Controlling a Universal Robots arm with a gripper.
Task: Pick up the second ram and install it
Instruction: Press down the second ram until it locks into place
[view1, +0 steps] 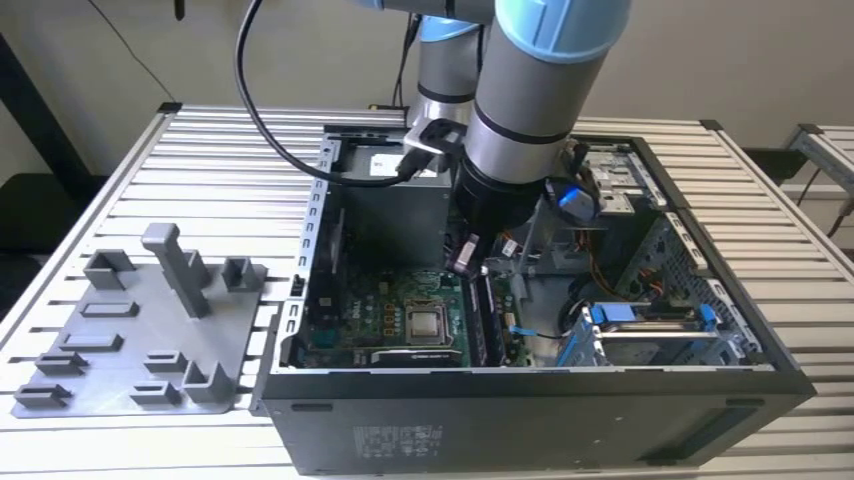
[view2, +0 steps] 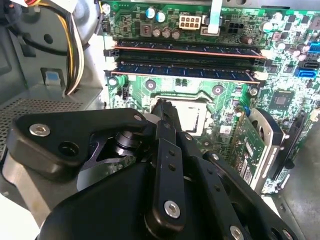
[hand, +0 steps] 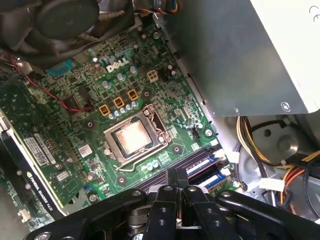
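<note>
second wrist view, hand (view2: 162, 107) pressed together, second ram (view2: 185, 70) slim, dark, long, bluish chips, standing on edge

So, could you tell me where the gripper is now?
In the exterior view the gripper sits inside the open computer case, over the motherboard; the first wrist view puts it at the memory slots beside the CPU socket.

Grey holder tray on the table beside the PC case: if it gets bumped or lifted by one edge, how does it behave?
Probably slides rather than tips: the grey holder tray lies flat and wide on the slatted table. It looks like rigid moulded plastic, so likely stiff and light. Its tall post could catch a sideways knock.
</note>
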